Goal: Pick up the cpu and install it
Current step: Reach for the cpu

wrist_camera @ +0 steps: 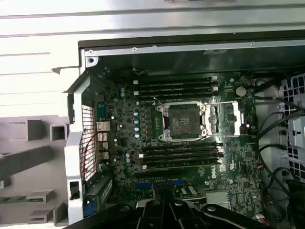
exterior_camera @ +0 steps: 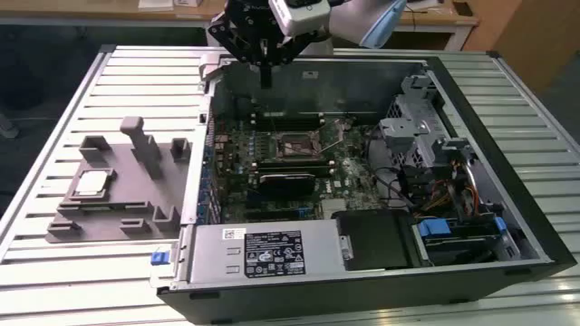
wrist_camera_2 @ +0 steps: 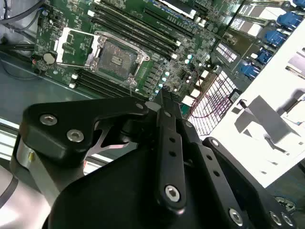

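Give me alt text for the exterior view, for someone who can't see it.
An open computer case lies on a slatted metal table, the robot's gripper hanging above its far wall. The cpu sits on a grey fixture at the exterior view's left, outside the case.

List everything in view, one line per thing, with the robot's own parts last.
cpu: one, silvery, seated in the fixture at the exterior view's left, outside the case.
fixture: one, grey, on the table beside the case.
computer case: one, black, open, on the table.
motherboard: one, green, inside the case.
socket: one, black in a metal frame, mid-motherboard, no chip in it.
memory slots: two banks, black, one on either side of the socket.
power supply: one, silvery, at the case's near edge in the exterior view.
table: one, silvery, slatted, under everything.
claw: one, black, shut and empty, above the case's far wall.
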You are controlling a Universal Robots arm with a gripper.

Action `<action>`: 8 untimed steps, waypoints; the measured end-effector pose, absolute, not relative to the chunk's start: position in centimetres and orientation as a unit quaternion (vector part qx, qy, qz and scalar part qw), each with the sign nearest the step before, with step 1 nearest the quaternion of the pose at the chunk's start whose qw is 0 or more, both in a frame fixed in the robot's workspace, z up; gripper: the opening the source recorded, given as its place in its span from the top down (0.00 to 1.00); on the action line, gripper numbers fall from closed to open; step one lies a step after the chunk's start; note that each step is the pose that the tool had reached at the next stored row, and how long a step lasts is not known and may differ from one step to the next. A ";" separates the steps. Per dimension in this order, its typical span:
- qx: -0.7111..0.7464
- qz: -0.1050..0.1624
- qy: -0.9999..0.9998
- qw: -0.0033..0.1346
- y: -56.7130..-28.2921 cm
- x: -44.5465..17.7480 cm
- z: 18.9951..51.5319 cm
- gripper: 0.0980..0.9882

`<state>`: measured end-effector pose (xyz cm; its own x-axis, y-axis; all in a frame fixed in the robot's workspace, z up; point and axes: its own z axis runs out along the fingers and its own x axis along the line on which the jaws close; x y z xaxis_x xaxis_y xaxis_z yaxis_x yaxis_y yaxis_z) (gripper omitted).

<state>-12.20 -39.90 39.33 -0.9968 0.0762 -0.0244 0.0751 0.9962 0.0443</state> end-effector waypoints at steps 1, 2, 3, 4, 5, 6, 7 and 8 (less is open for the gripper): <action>0.038 0.022 0.999 0.013 -39.9 -12.2 39.3 0.99; 0.038 0.022 0.999 0.013 -39.9 -12.2 39.3 0.99; 0.038 0.022 0.999 0.013 -39.9 -12.2 39.3 0.99; 0.038 0.022 0.999 0.013 -39.9 -12.2 39.3 0.99; 0.038 0.022 0.999 0.013 -39.9 -12.2 39.3 0.99; 0.038 0.022 0.999 0.013 -39.9 -12.2 39.3 0.99; 0.038 0.022 0.999 0.013 -39.9 -12.2 39.3 0.99; 0.038 0.022 0.999 0.013 -39.9 -12.2 39.3 0.99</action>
